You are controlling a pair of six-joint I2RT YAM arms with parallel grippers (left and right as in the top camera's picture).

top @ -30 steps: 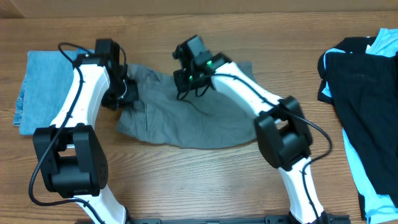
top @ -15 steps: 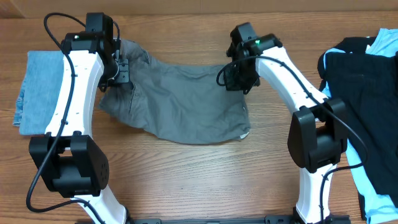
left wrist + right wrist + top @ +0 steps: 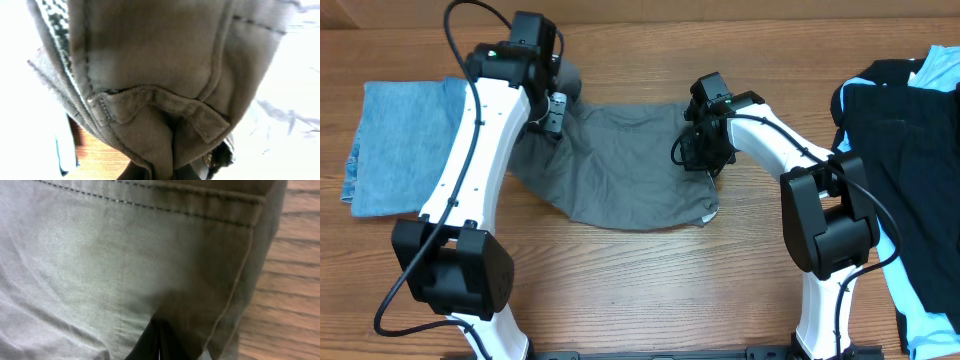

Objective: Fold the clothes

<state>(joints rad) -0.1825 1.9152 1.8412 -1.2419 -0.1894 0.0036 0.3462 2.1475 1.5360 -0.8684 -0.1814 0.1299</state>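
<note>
Nearest us, the grey garment's (image 3: pixel 610 185) loose hem lies on the table (image 3: pixel 620 290). Farther up, our right gripper (image 3: pixel 705 155) is shut and presses down on the cloth near its right edge. Our left gripper (image 3: pixel 553 105) is pinched closed on its far-left corner, raised, we judge, to fold the cloth's left end over to the right. The denim-blue garment (image 3: pixel 390 140) sits aside at left, and the black garment (image 3: pixel 900 140) waits at right.

A wooden table (image 3: pixel 620 285), its brown grain running side to side, fills the view, with a darker strip (image 3: pixel 770 6) along its far edge.
</note>
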